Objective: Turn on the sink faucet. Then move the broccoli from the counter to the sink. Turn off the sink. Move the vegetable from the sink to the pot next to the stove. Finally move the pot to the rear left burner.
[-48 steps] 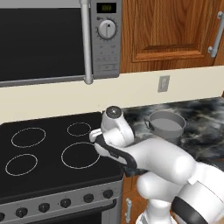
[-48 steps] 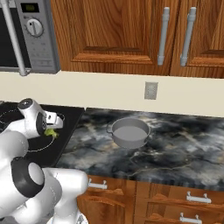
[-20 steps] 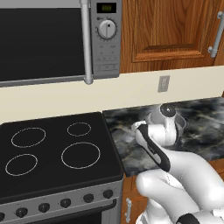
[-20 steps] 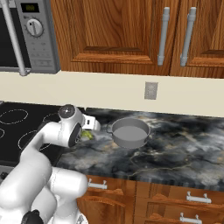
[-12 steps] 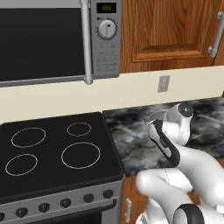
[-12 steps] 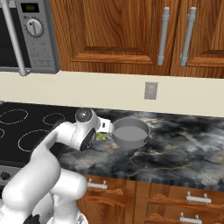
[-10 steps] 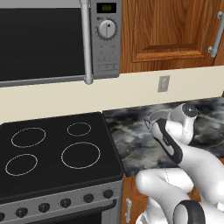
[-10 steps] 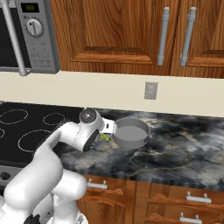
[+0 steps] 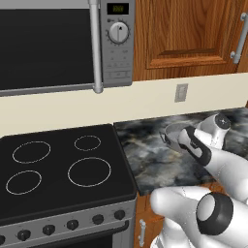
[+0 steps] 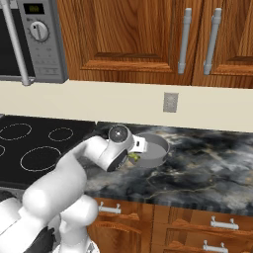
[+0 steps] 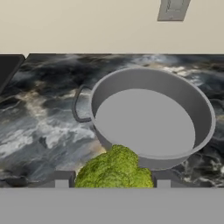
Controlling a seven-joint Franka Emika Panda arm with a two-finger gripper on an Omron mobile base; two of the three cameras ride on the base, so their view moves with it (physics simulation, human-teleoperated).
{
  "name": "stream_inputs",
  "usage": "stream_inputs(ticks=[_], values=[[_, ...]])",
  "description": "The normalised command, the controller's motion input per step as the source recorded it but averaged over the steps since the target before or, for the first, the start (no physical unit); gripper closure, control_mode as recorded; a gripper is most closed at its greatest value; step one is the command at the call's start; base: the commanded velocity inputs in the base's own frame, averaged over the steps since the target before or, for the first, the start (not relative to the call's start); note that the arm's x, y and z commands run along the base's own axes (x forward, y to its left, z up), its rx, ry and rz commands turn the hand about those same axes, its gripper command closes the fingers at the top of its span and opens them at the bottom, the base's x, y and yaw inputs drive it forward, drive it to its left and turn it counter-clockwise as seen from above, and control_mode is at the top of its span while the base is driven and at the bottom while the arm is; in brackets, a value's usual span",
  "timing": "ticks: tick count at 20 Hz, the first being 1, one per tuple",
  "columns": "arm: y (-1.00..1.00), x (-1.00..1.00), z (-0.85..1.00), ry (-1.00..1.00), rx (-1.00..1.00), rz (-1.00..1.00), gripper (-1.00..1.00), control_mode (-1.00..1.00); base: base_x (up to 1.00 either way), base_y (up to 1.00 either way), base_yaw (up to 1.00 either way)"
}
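While the broccoli point(image 11: 114, 169) is clamped in the pincer point(image 11: 113, 183) at the hand view's lower centre, the grey pot point(image 11: 151, 116) is seen just beyond on the marbled tabletop point(image 11: 39, 118).

light: bright, even | shadows: faint | focus: sharp | glare: none | blur: none

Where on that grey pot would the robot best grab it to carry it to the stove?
Probably by the rim or a loop handle. The pot stands upright and open on the counter, so coming from above, with one finger inside the wall and one outside, looks simplest. The handle on its stove side is another option. The gripper holds broccoli now.
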Motion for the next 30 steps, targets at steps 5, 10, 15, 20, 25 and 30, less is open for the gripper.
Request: stream_inputs(ticks=[5, 10, 15, 20, 25, 30], values=[[-0.15, 0.38, -0.03, 0.00, 0.00, 0.00, 1.00, -1.00, 0.00, 0.00, 0.00], [-0.09, 0.27, 0.00, 0.03, 0.00, 0.00, 1.00, -1.00, 0.00, 0.00, 0.00], [-0.09, 0.19, -0.07, 0.02, 0.00, 0.00, 1.00, -1.00, 0.00, 0.00, 0.00], [-0.11, 0.21, -0.15, 0.00, 0.00, 0.00, 1.00, -1.00, 0.00, 0.00, 0.00], [-0.16, 0.24, -0.15, 0.00, 0.00, 0.00, 1.00, -1.00, 0.00, 0.00, 0.00], [-0.14, 0.23, -0.11, 0.02, 0.00, 0.00, 1.00, -1.00, 0.00, 0.00, 0.00]])
